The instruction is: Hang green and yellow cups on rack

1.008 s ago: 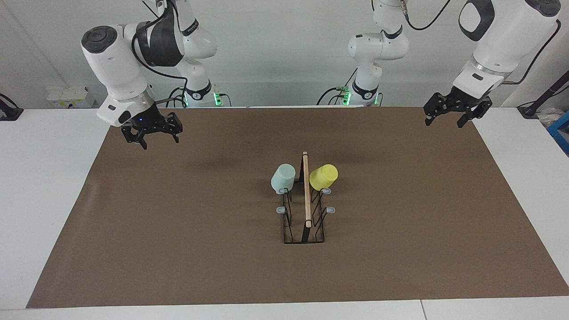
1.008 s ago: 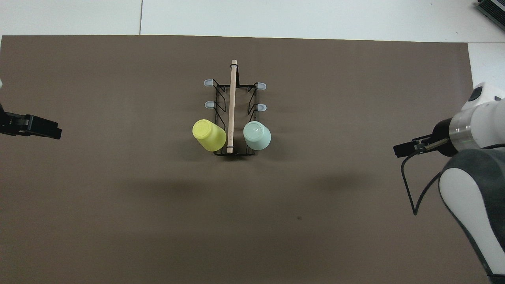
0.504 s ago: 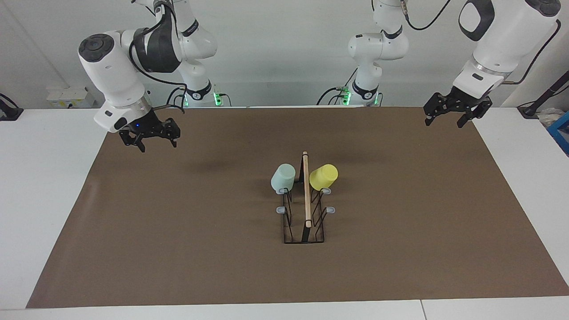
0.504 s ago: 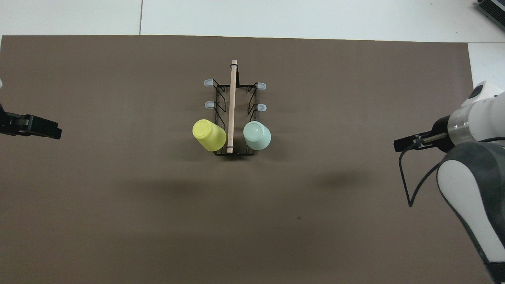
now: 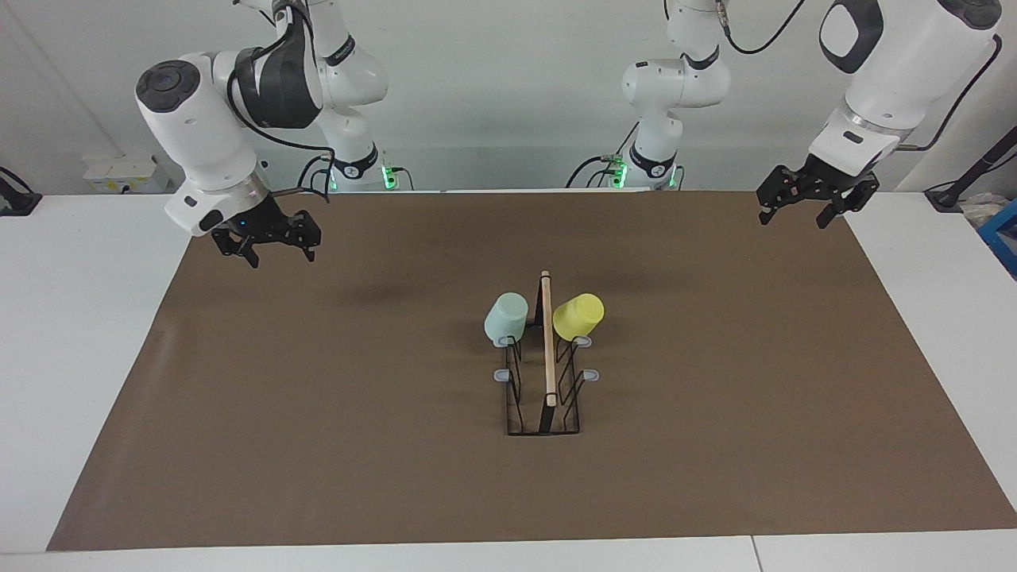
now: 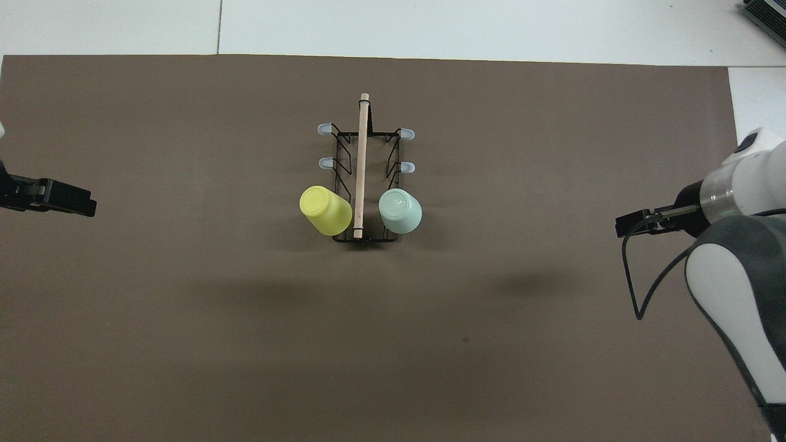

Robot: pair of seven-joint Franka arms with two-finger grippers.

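**Both arms raised, fingers spread**

The left gripper [image 5: 809, 208] hangs in the air at its own end of the tabletop, fingers apart and holding nothing. The right gripper [image 5: 270, 242] hangs likewise at its end, pointing straight down, fingers apart and empty.

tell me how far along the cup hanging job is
It looks done: the green cup and the yellow cup both sit upturned on the rack, on the prongs nearest the robots. Nothing is in hand: the left claw and the right claw are open, up over the mat's ends. Nothing appears left.
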